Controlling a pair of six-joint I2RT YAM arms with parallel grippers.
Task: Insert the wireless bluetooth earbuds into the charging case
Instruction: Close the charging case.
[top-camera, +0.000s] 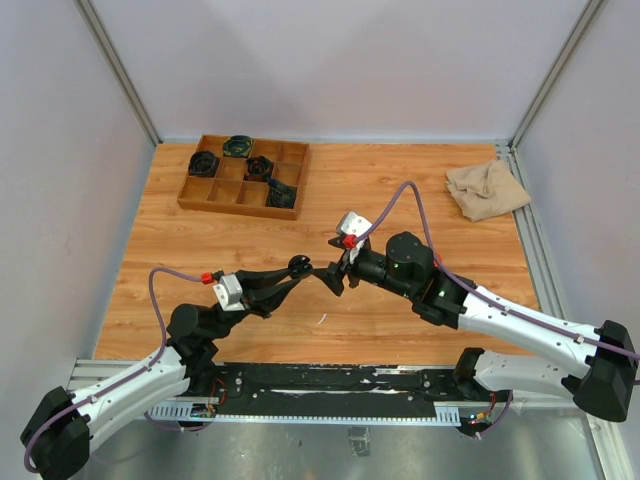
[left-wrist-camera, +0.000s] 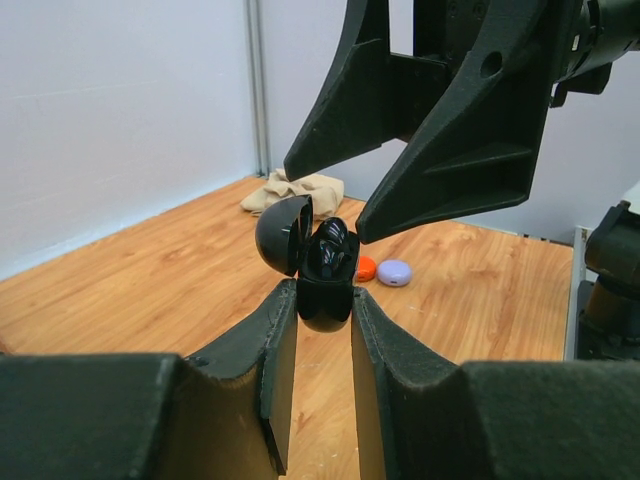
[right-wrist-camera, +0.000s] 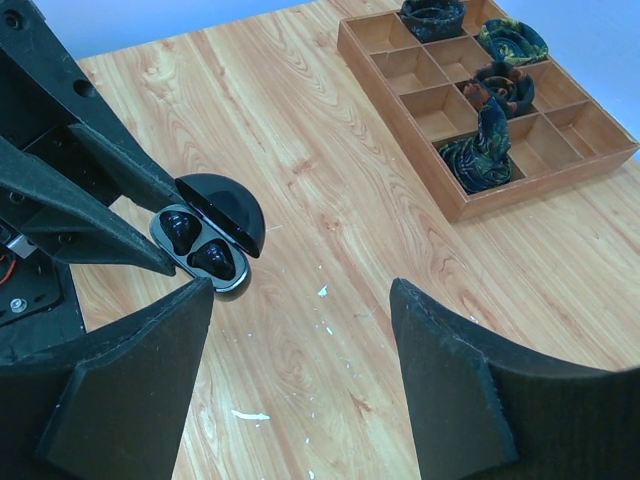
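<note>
Two black bean-shaped plastic earbuds (right-wrist-camera: 212, 260) sat side by side in the open round black charging case (right-wrist-camera: 235, 212). The case was pinched between the narrow fingers of the left gripper (left-wrist-camera: 323, 290), mid-table. It lay just left of the right gripper (right-wrist-camera: 300, 295), whose fingers were spread wide and held nothing. The right arm reached left, tips angled at the case.

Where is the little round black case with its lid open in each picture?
Top external: the black case sits mid-table, at the tip of the left gripper.
Left wrist: centre of the picture, pinched by that gripper, lid open to the left.
Right wrist: left of centre, lid open.
Shared landmark: the left gripper holding the case shows in all three views.
</note>
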